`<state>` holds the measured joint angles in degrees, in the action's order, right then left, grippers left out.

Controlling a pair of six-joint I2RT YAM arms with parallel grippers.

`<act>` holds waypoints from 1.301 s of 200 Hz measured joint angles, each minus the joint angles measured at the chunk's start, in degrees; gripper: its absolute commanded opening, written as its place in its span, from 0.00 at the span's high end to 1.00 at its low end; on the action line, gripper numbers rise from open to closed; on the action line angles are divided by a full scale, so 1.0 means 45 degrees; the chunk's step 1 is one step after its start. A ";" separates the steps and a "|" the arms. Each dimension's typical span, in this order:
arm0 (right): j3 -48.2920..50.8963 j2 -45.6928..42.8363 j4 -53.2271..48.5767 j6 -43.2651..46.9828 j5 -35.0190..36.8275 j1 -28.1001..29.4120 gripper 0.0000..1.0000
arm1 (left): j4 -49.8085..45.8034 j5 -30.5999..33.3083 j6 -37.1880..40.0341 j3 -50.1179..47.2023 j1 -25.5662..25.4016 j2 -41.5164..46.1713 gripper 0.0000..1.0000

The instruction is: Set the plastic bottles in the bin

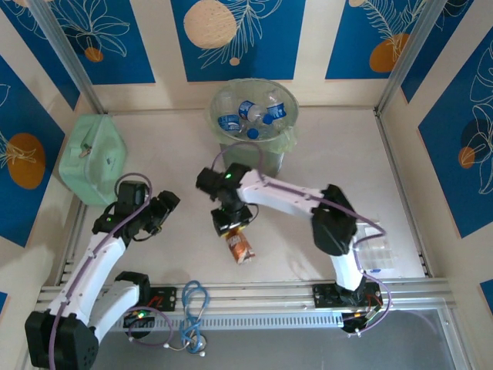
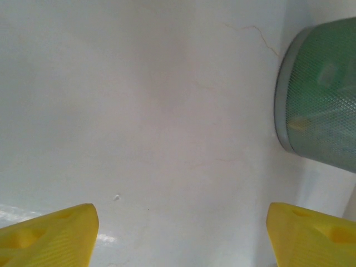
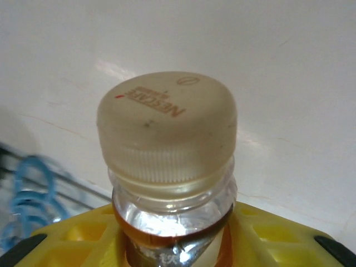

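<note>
A brown-labelled plastic bottle (image 1: 240,247) hangs above the white table in front of the arms, its cream cap (image 3: 167,125) pointing up. My right gripper (image 1: 233,223) is shut on the bottle, and its yellow fingers (image 3: 267,233) press both sides of the bottle's shoulder (image 3: 172,214). The pale green bin (image 1: 286,131) stands at the back centre, and several blue-labelled bottles (image 1: 229,122) lie inside it. My left gripper (image 1: 166,206) hangs open over bare table, left of the bottle. Its yellow fingertips (image 2: 47,236) are wide apart with nothing between them, and the bin (image 2: 322,94) sits at the right edge of that view.
A flat mint-green case (image 1: 92,158) sits at the back left. A blue coiled cable (image 1: 192,297) lies on the near rail, also seen from the right wrist (image 3: 30,194). A clear plastic piece (image 1: 377,254) rests beside the right arm. Patterned walls enclose the table on three sides.
</note>
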<state>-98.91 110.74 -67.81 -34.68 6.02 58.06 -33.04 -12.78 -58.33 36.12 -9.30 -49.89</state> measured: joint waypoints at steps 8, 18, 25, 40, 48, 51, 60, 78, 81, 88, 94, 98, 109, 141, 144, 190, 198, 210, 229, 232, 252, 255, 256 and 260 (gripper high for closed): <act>-0.0019 -0.0675 0.0141 -0.0087 0.0034 -0.0272 0.62 | 0.0112 -0.0219 0.0102 0.0117 -0.0019 -0.0209 0.22; -0.0262 -0.1433 0.0155 -0.0185 0.0117 -0.0627 0.62 | 0.0209 -0.0491 0.0272 0.0301 -0.0053 -0.0452 0.22; -0.0617 -0.1831 0.0141 -0.0243 0.0214 -0.0889 0.62 | 0.0253 -0.0617 0.0369 0.0427 -0.0092 -0.0573 0.22; -0.1671 -0.2453 0.0175 -0.0306 0.0364 -0.1457 0.62 | 0.0345 -0.0850 0.0505 0.0641 -0.0228 -0.0714 0.22; -0.2351 -0.2705 0.0253 -0.0311 0.0398 -0.1787 0.62 | 0.0457 -0.0942 0.0588 0.0724 -0.0316 -0.0743 0.22; -0.2618 -0.2803 0.0277 -0.0311 0.0427 -0.1933 0.61 | 0.0491 -0.0981 0.0612 0.0753 -0.0350 -0.0743 0.22; -0.3468 -0.3002 0.0359 -0.0311 0.0452 -0.2395 0.61 | 0.0588 -0.1088 0.0646 0.0865 -0.0447 -0.0767 0.22; -0.5207 -0.3152 0.0685 -0.0311 0.0481 -0.3521 0.61 | 0.0928 -0.1287 0.0646 0.1001 -0.0651 -0.0801 0.23; -0.5518 -0.3147 0.0758 -0.0311 0.0486 -0.3750 0.61 | 0.0967 -0.1316 0.0651 0.1020 -0.0680 -0.0806 0.23; -0.6067 -0.3133 0.0894 -0.0311 0.0476 -0.4172 0.61 | 0.1107 -0.1399 0.0651 0.1059 -0.0772 -0.0816 0.23; -0.6635 -0.3055 0.0957 -0.0316 0.0471 -0.4571 0.61 | 0.1243 -0.1457 0.0646 0.1073 -0.0850 -0.0816 0.23; -0.7062 -0.2948 0.0967 -0.0311 0.0457 -0.4857 0.61 | 0.1341 -0.1506 0.0651 0.1078 -0.0918 -0.0811 0.23; -0.8145 -0.2603 0.1020 -0.0306 0.0427 -0.5464 0.61 | 0.1593 -0.1617 0.0641 0.1083 -0.1069 -0.0811 0.23; -1.1565 -0.0641 0.0899 -0.0306 0.0170 -0.6819 0.61 | 0.1914 -0.1846 0.0656 0.1088 -0.1297 -0.0763 0.22; -1.1725 -0.0491 0.0899 -0.0311 0.0126 -0.6912 0.61 | 0.1919 -0.1860 0.0661 0.1088 -0.1302 -0.0758 0.22; -1.0909 0.0525 0.1088 -0.0704 -0.0656 -0.8087 0.61 | 0.2118 -0.1948 0.0748 0.1088 -0.1311 -0.0797 0.23; -1.0409 0.0510 0.1302 -0.0874 -0.0831 -0.8174 0.61 | 0.2220 -0.1967 0.0753 0.1088 -0.1311 -0.0903 0.22; -0.9661 0.0515 0.1719 -0.1127 -0.1117 -0.8223 0.61 | 0.2351 -0.1977 0.0748 0.1088 -0.1316 -0.1088 0.23; -0.8738 0.0515 0.2297 -0.1651 -0.1549 -0.8208 0.59 | 0.2569 -0.1982 0.0748 0.1088 -0.1336 -0.1370 0.23; -0.8650 0.0515 0.2375 -0.1749 -0.1617 -0.8208 0.57 | 0.2594 -0.1982 0.0748 0.1088 -0.1336 -0.1394 0.23; -0.8315 0.0515 0.2827 -0.2341 -0.1967 -0.8208 0.33 | 0.2773 -0.1987 0.0748 0.1088 -0.1384 -0.1501 0.23; -0.8315 0.0515 0.2871 -0.2302 -0.2021 -0.8208 0.31 | 0.2798 -0.1987 0.0748 0.1088 -0.1389 -0.1501 0.22; -0.8310 0.0515 0.2890 -0.2317 -0.2035 -0.8208 0.30 | 0.2803 -0.1987 0.0743 0.1088 -0.1394 -0.1501 0.22; -0.8286 0.0515 0.2963 -0.2463 -0.2079 -0.8208 0.29 | 0.2837 -0.1987 0.0748 0.1088 -0.1399 -0.1501 0.23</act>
<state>-136.20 113.06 -54.48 -45.76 -3.33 21.12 -20.27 -21.71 -54.96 41.01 -15.59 -56.64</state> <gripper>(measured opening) 0.646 0.774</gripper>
